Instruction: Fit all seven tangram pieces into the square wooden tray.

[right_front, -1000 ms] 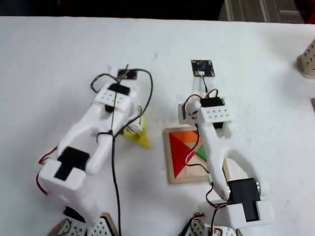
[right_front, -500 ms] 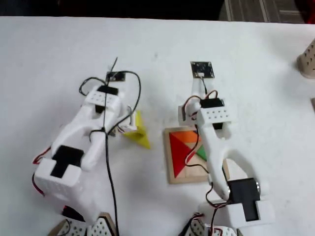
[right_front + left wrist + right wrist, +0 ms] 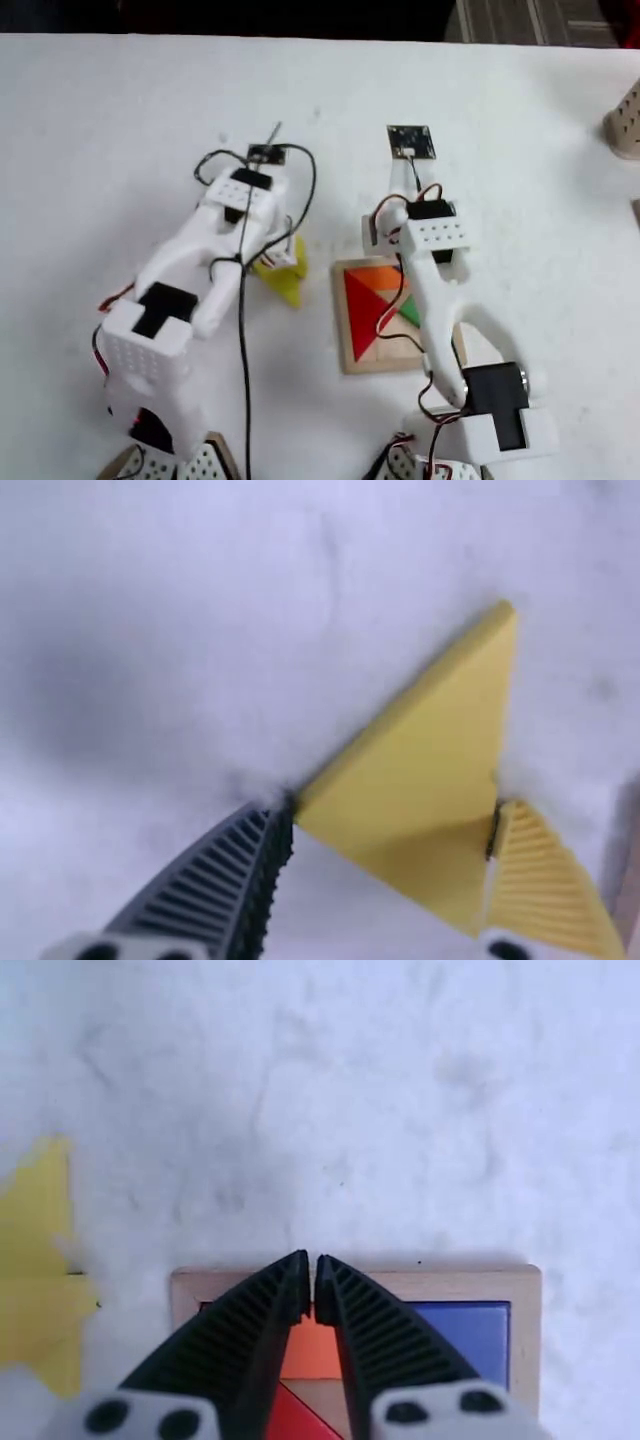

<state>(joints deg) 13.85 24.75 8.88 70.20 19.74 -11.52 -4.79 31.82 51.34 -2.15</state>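
Observation:
A yellow triangle (image 3: pixel 420 780) is pinched between the dark finger (image 3: pixel 240 870) and the yellow finger (image 3: pixel 535 885) of my left gripper (image 3: pixel 388 822), which is shut on it. From above, the yellow triangle (image 3: pixel 284 282) is just left of the square wooden tray (image 3: pixel 352 362), under the left gripper (image 3: pixel 283 260). The tray holds orange (image 3: pixel 375 277), red (image 3: pixel 362 310) and green (image 3: pixel 411 318) pieces. A blue piece (image 3: pixel 462 1326) lies beside the orange one (image 3: pixel 312 1345). My right gripper (image 3: pixel 312 1262) is shut and empty, over the far rim of the tray (image 3: pixel 450 1282). The right arm (image 3: pixel 435 235) covers part of the tray.
A small black board (image 3: pixel 411 138) sits on the end of my right arm, beyond the tray. A perforated wooden block (image 3: pixel 625 120) stands at the right edge. The arm bases (image 3: pixel 170 455) sit at the near edge. Bare table spreads to the far left and far right.
The left arm swung left, leaving the yellow triangle on the table, then back right toward the tray. The right arm and the tray have not moved.

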